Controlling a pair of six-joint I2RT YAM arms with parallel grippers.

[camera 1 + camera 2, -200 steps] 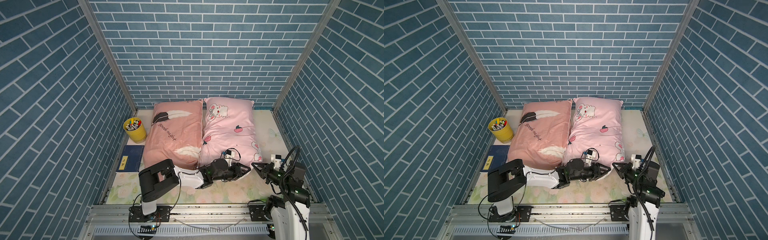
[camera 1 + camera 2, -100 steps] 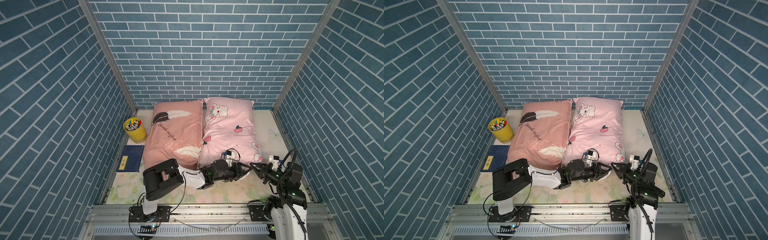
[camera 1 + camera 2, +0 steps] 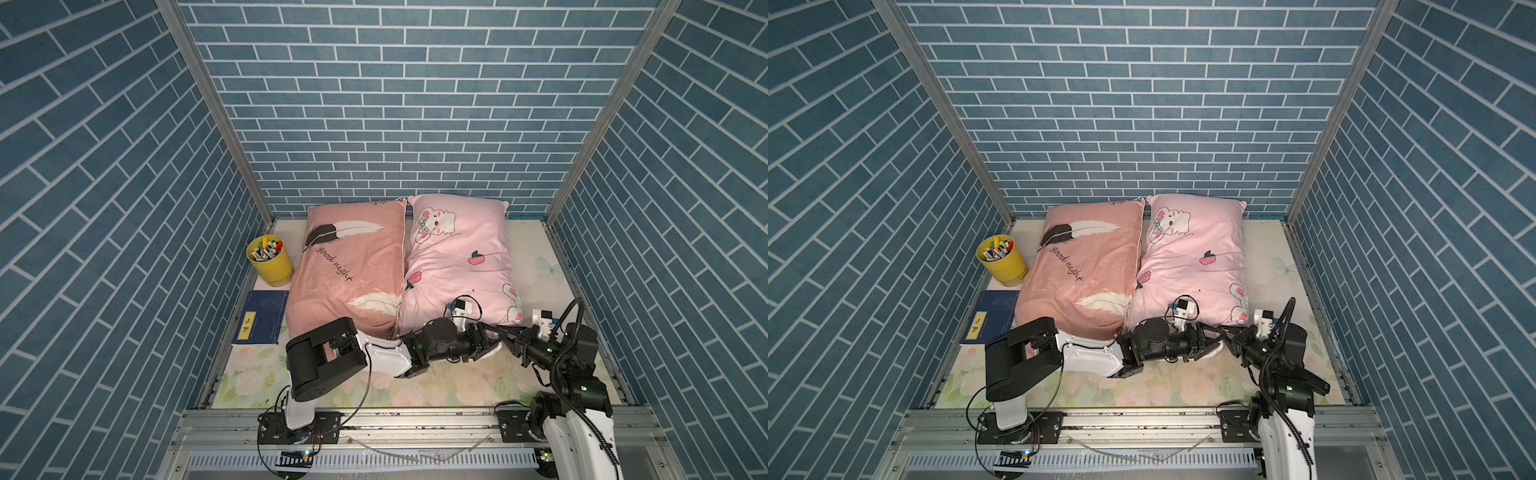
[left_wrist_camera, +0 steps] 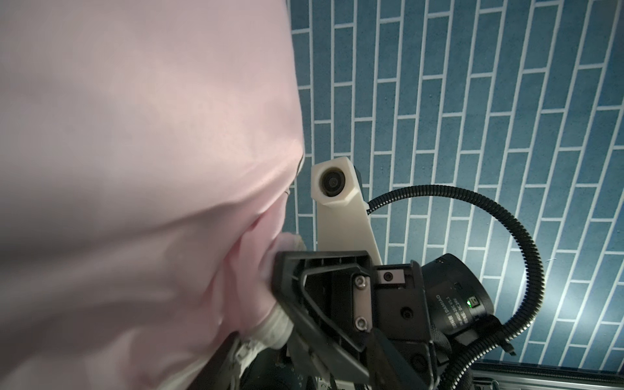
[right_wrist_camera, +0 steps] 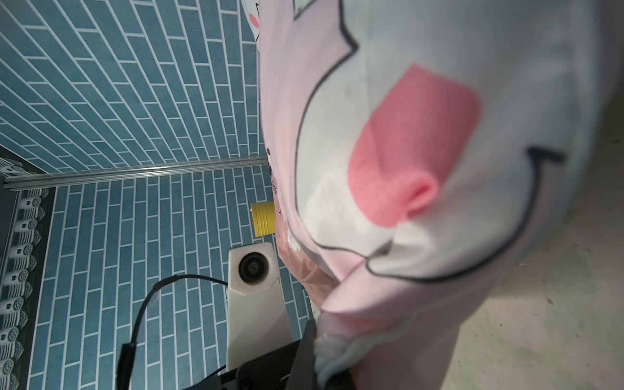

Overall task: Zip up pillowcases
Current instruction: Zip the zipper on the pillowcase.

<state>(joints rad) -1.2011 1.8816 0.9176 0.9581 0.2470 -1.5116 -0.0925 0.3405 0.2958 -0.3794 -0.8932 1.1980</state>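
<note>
Currently, the left gripper [image 3: 488, 341] is standing jaws parted at the near edge of the light-pink pillowcase [image 3: 457, 266], elbow shifted slightly rightward since a second ago. The right gripper [image 3: 503, 332] is pinching that case's near corner. Bare table [image 3: 536, 249] is lying open rightward; the salmon pillowcase [image 3: 349, 274] is touching leftward.

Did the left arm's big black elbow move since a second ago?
Yes. The black elbow slid slightly right in both top views, away from the blue book, which stayed put.
</note>
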